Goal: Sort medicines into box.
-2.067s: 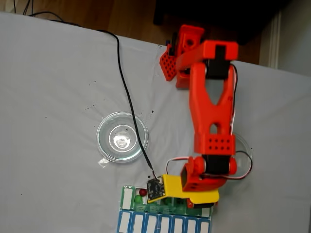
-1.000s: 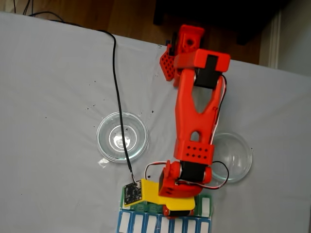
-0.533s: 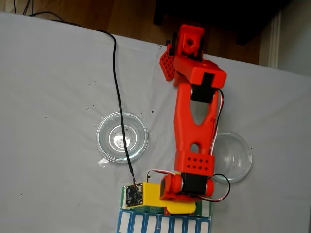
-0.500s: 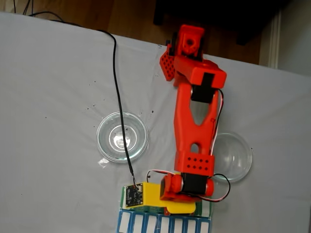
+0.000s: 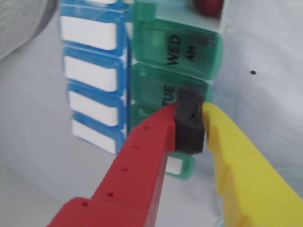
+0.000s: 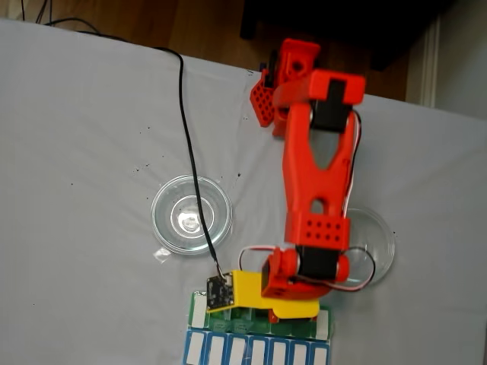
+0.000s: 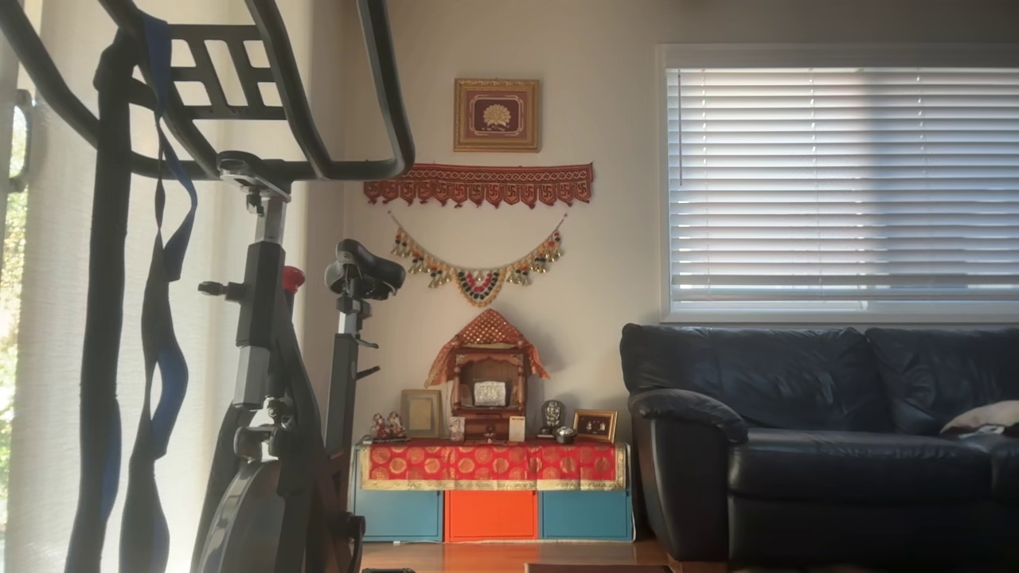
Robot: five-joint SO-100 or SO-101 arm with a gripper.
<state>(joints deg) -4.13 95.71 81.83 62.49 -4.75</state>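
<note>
A dark red glossy ball (image 5: pixel 207 5) is seen in an open compartment of the green-and-blue-lidded pill organiser (image 5: pixel 142 71). The red-and-yellow gripper (image 5: pixel 189 124) is closed on its black foam pad (image 5: pixel 190 122).

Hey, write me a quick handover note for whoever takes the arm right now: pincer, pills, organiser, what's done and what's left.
Pincer: over the green-lidded row of the pill organiser, jaws nearly closed around its own black foam pad; no pill seen between them.
Pills: one dark red ball sits in an open compartment past the WED lid.
Both glass dishes look empty.
Left: cannot tell how many pills remain; check the compartments hidden under the arm.
</note>
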